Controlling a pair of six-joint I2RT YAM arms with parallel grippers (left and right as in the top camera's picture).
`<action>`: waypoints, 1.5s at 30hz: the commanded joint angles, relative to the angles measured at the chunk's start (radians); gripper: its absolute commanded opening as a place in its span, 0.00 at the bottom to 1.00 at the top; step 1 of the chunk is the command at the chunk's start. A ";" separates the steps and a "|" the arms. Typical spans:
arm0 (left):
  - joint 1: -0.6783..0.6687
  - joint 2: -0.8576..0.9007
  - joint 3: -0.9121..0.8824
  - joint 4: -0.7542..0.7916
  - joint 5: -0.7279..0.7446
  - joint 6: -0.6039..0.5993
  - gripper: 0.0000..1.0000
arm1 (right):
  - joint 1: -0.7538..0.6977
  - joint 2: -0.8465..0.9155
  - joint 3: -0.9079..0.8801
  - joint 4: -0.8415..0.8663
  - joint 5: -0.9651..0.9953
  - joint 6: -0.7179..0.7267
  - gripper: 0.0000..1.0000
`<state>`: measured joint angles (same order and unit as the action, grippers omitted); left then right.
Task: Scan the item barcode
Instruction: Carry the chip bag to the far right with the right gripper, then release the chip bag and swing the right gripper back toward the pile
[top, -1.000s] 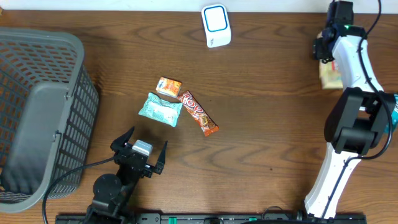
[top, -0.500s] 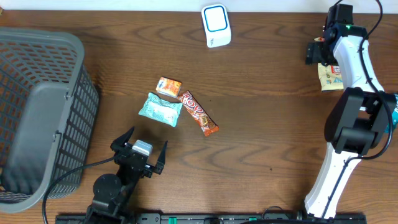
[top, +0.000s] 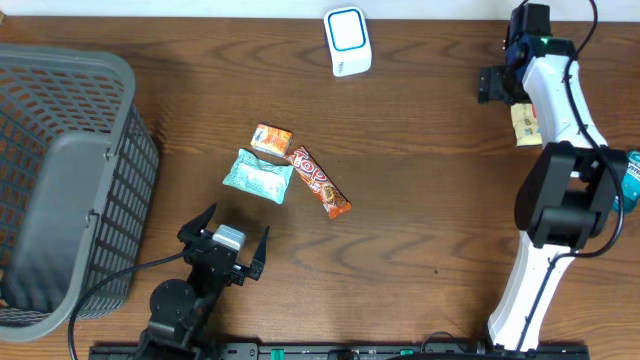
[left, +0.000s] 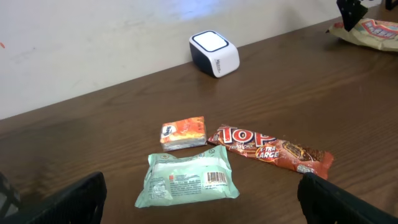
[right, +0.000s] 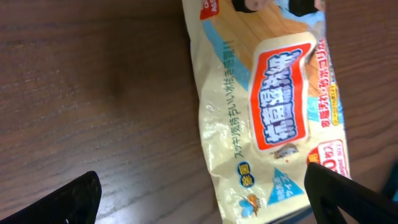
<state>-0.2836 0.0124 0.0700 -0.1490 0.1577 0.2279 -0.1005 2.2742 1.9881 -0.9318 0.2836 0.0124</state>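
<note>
overhead: the left gripper (top: 236, 226) sits spread open and empty, close to a mint packet (top: 260, 176), orange packet (top: 272, 139) and chocolate bar (top: 319, 182); the right gripper (top: 493, 84), also open and empty, hovers beside a pale wipes pack (top: 523, 125), the scanner (top: 347, 40) well apart. left wrist: the mint packet's barcode (left: 214, 178) faces up. right wrist: the pale wipes pack lies flat below wide-apart fingers (right: 56, 199).

You are looking at a grey basket (top: 135, 185) with open grid walls, sitting at the left end of the dark wooden table (top: 430, 190) and running off the left edge of the overhead view. In the left wrist view, a pale wall (left: 93, 37) is standing directly behind the table's far edge.
</note>
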 joint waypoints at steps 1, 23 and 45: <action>-0.004 -0.002 -0.016 -0.025 0.006 -0.013 0.98 | 0.015 -0.053 0.012 -0.018 0.001 0.017 0.99; -0.004 -0.002 -0.016 -0.025 0.006 -0.013 0.98 | 0.294 -0.512 0.012 -0.026 -0.037 0.220 0.99; -0.004 -0.002 -0.016 -0.025 0.006 -0.013 0.98 | 0.523 -0.520 0.011 -0.269 -0.320 0.243 0.99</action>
<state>-0.2836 0.0124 0.0700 -0.1490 0.1577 0.2279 0.4175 1.7557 1.9999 -1.1782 -0.0277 0.2245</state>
